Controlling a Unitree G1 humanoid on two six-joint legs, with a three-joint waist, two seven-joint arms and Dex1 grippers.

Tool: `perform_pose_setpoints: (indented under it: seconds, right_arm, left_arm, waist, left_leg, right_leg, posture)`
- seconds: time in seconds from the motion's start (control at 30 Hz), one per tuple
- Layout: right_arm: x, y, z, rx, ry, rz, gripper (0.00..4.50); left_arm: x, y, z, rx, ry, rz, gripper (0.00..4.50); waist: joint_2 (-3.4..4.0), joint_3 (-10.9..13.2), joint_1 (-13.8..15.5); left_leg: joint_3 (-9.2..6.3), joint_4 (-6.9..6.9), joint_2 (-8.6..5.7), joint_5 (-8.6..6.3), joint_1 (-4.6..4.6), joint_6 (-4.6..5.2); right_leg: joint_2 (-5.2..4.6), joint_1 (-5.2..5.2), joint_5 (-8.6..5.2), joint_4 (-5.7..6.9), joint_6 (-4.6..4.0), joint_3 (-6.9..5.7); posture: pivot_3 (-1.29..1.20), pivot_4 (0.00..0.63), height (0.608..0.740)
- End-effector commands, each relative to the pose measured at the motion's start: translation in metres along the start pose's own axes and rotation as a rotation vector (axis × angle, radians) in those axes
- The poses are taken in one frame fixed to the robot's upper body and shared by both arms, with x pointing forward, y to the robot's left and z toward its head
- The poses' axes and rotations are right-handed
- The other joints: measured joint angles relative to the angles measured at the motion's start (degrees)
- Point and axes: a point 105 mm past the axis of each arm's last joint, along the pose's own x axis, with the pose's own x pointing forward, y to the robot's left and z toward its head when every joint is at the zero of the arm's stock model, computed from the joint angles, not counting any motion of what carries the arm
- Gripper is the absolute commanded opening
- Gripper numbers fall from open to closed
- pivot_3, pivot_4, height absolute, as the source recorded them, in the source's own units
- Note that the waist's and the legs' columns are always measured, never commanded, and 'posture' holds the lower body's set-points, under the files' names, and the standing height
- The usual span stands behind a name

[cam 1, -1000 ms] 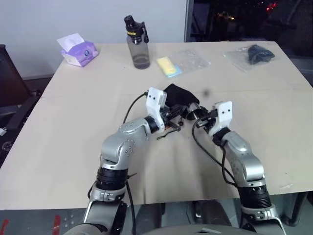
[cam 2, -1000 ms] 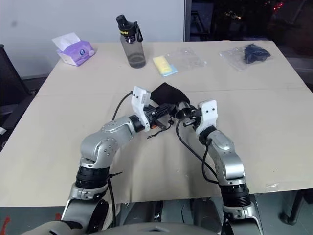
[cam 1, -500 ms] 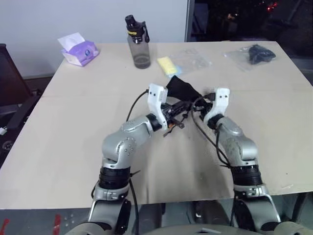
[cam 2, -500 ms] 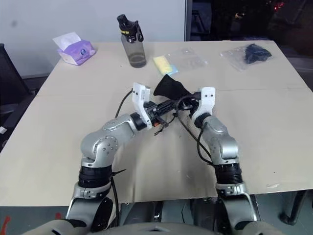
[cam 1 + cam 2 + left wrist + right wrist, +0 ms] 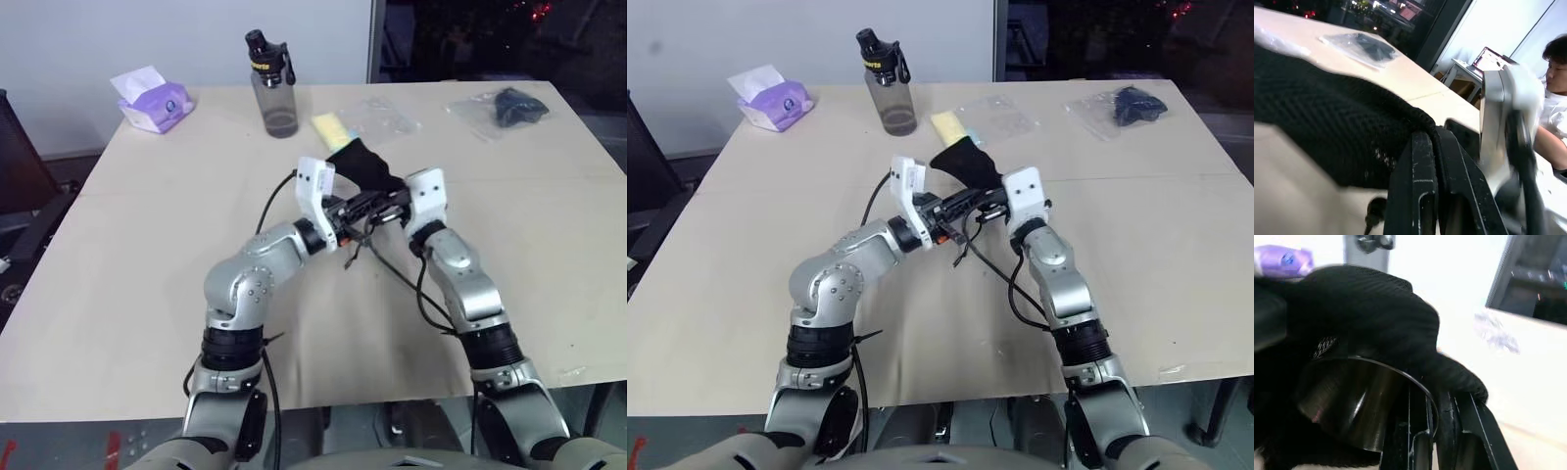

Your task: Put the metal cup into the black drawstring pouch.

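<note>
Black mesh fabric, the small drawstring pouch (image 5: 364, 168), is held up off the pale wooden table (image 5: 137, 255) between the two arms, near the middle of the tabletop. The left gripper (image 5: 364, 208) has its two black fingers (image 5: 1422, 191) pressed together on the pouch's corded rim, as the left wrist view makes plain. The right wrist view looks along the right gripper (image 5: 390, 208) straight at the small shiny steel cup (image 5: 1359, 404), a plain handleless cylinder whose open rim lies against the pouch's dark opening, with black fabric draped over and behind it. The right fingers (image 5: 1418, 450) sit narrowly set at the cup's rim, one either side of its wall, so it appears to be gripping the cup by the edge, though how firm that hold is cannot be told.

Judged from this, the task is well along but not finished: the pouch is lifted and its mouth spread, and the cup is at the mouth, seemingly partly inside. Whether its base is already enclosed is hidden by the fabric. What seems to remain is seating the cup fully inside and letting go.

Farther back stand a smoky-grey water bottle with black cap (image 5: 272, 86), a purple tissue pack (image 5: 155, 101), a yellow item in clear plastic (image 5: 361, 123) and a dark item in a clear bag (image 5: 502, 106), all well apart from the grippers
</note>
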Motion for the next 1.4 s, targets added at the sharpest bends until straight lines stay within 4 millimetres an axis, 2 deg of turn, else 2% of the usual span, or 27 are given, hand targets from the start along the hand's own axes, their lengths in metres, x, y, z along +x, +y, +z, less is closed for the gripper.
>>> perform_pose_setpoints:
  seconds: [0.03,0.1,0.23,0.27,0.4,0.5,0.6,0.7,0.8,0.93,1.03,1.2,1.4]
  right_arm:
    - [-0.003,-0.013,0.019,0.372,-0.045,-0.073,1.47]
    - [-0.004,-0.011,0.02,0.469,-0.028,-0.055,2.35]
    - [-0.008,-0.005,0.022,0.466,0.017,0.014,4.28]
    - [-0.011,-0.003,0.023,0.426,0.031,0.046,4.4]
    - [-0.033,0.0,0.027,0.231,0.071,0.225,4.4]
    - [-0.052,-0.006,0.035,0.245,0.051,0.31,4.4]
    - [-0.069,-0.016,0.036,0.184,0.061,0.368,4.4]
    - [-0.088,-0.009,0.043,0.209,0.054,0.486,4.4]
    - [-0.097,-0.002,0.029,0.169,0.135,0.539,4.4]
    - [-0.095,0.006,-0.01,0.073,0.287,0.525,4.4]
    - [-0.084,0.016,-0.034,0.09,0.335,0.482,4.4]
    - [-0.066,0.033,-0.046,0.093,0.32,0.458,4.4]
    - [-0.037,0.048,-0.049,0.086,0.257,0.424,4.4]
  left_arm:
    - [0.001,-0.007,0.008,0.032,-0.023,-0.042,0.0]
    - [0.002,-0.003,0.008,0.033,-0.023,-0.029,0.0]
    - [0.005,0.007,0.012,0.035,-0.045,0.017,0.0]
    - [0.006,0.011,0.014,0.038,-0.054,0.037,0.0]
    - [0.011,0.022,0.019,0.02,-0.073,0.097,0.0]
    - [0.013,0.022,0.017,0.019,-0.068,0.092,0.0]
    - [0.015,0.02,0.019,-0.014,-0.084,0.083,0.0]
    - [0.018,0.018,0.024,-0.053,-0.112,0.076,0.0]
    - [0.02,0.016,0.027,-0.066,-0.12,0.065,0.0]
    - [0.021,0.015,0.024,-0.063,-0.106,0.059,0.0]
    - [0.021,0.013,0.023,-0.063,-0.101,0.049,0.0]
    - [0.019,0.013,0.023,-0.073,-0.102,0.052,0.0]
    - [0.018,0.014,0.023,-0.084,-0.097,0.053,0.0]
  waist:
    - [0.0,0.0,0.1]
    - [0.02,0.0,0.1]
    - [0.04,0.0,0.2]
    - [0.04,0.0,0.3]
    - [0.06,0.0,0.5]
    - [0.04,0.0,0.5]
    - [0.03,0.1,0.4]
    - [0.0,0.1,0.5]
    - [-0.04,0.1,0.3]
    - [-0.05,0.1,0.4]
    - [-0.07,0.1,0.4]
    - [-0.11,0.1,0.6]
    - [-0.12,0.2,0.5]
  left_leg:
    - [-0.02,0.0,0.01,0.0,0.01,0.0]
    - [-0.02,-0.01,0.03,0.0,0.03,0.0]
    - [-0.02,-0.01,0.03,0.0,0.01,0.01]
    - [-0.02,-0.01,0.02,0.0,0.01,0.01]
    - [-0.01,0.0,-0.03,0.0,-0.04,0.01]
    - [0.01,-0.01,-0.03,0.0,-0.04,0.01]
    - [-0.02,-0.05,0.0,-0.01,-0.03,0.01]
    - [0.0,-0.03,0.01,0.0,-0.03,0.02]
    - [0.01,-0.02,0.03,-0.01,-0.01,0.02]
    - [0.02,-0.01,0.03,-0.01,0.0,0.02]
    - [0.01,-0.01,0.03,0.0,0.0,0.01]
    - [0.02,0.0,0.0,0.0,-0.03,0.01]
    - [-0.01,0.02,0.01,0.0,-0.01,0.01]
  right_leg:
    - [0.0,0.0,0.0,0.01,0.0,-0.01]
    - [0.02,0.0,0.0,0.02,-0.01,-0.01]
    - [0.02,0.0,-0.02,0.02,-0.04,-0.04]
    - [0.02,0.0,-0.02,0.02,-0.03,-0.04]
    - [-0.01,0.0,-0.05,-0.04,-0.06,-0.05]
    - [-0.01,0.0,-0.01,-0.06,0.02,-0.03]
    - [0.02,-0.01,-0.02,-0.05,0.02,-0.06]
    - [0.02,0.0,-0.11,-0.05,0.14,-0.05]
    - [0.05,0.0,-0.13,-0.04,0.19,-0.02]
    - [0.05,0.0,-0.21,-0.04,0.1,-0.01]
    - [0.06,0.0,-0.19,-0.04,0.11,-0.02]
    - [0.04,-0.01,-0.09,-0.04,0.14,-0.01]
    - [0.05,-0.01,-0.08,-0.02,0.13,-0.02]
  posture:
    - [0.0,0.15,0.74]
    - [0.0,0.15,0.74]
    - [0.0,0.15,0.74]
    - [0.0,0.15,0.74]
    - [0.0,0.15,0.74]
    - [0.0,0.15,0.74]
    - [0.0,0.15,0.74]
    - [0.0,0.15,0.74]
    - [0.0,0.15,0.74]
    - [0.0,0.15,0.74]
    - [0.0,0.15,0.74]
    - [0.0,0.15,0.74]
    - [0.0,0.15,0.74]
